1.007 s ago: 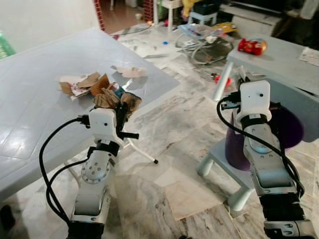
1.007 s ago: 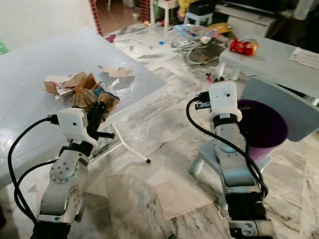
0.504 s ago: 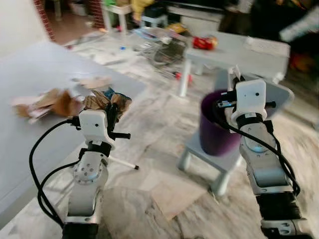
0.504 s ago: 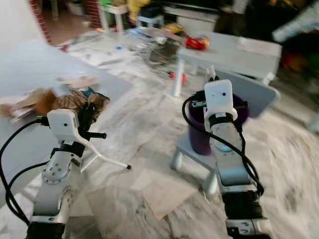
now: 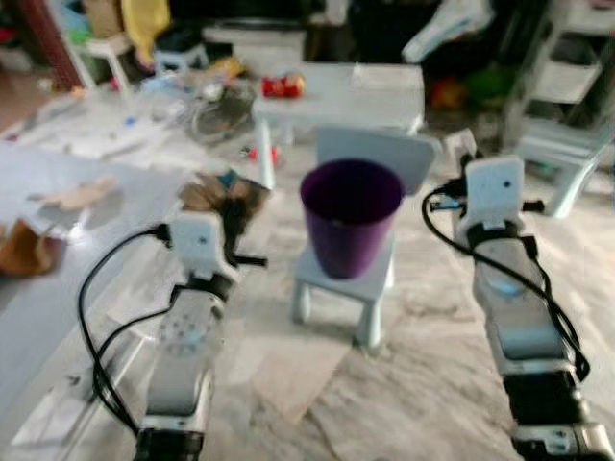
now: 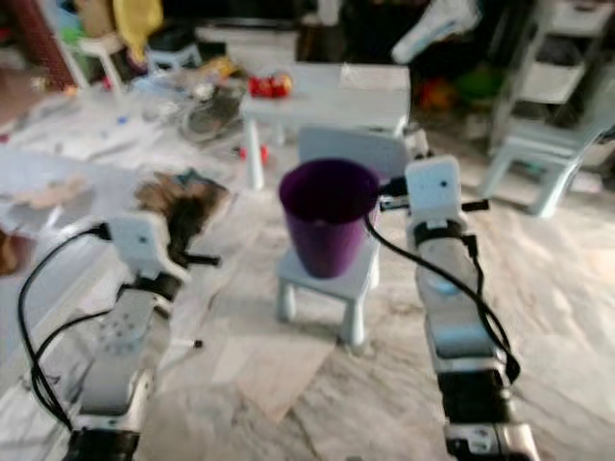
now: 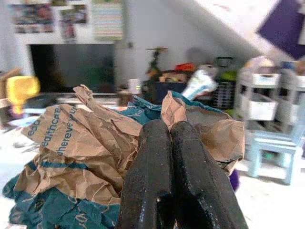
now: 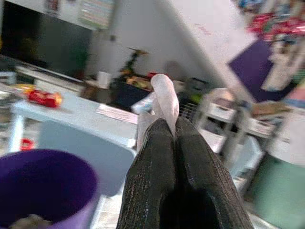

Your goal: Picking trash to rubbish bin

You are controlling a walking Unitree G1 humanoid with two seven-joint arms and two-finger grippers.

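My left gripper (image 7: 164, 143) clamped on crumpled paper bag (image 7: 71, 152), right gripper (image 8: 167, 138) pinching what looks like pale scrap (image 8: 164, 95), purple bin (image 5: 351, 216) on small chair (image 5: 351, 279) between them.

bin (image 5: 351, 215) on chair (image 5: 357, 271), btwn both arms

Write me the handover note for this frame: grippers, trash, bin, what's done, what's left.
Left gripper: shut on crumpled brown paper, raised left of the purple bin.
Right gripper: shut on a pale scrap, beside the bin's right rim.
Bin stands on a small grey chair straight ahead; something already lies inside.
Left: drop both loads in; more paper scraps lie on the table.
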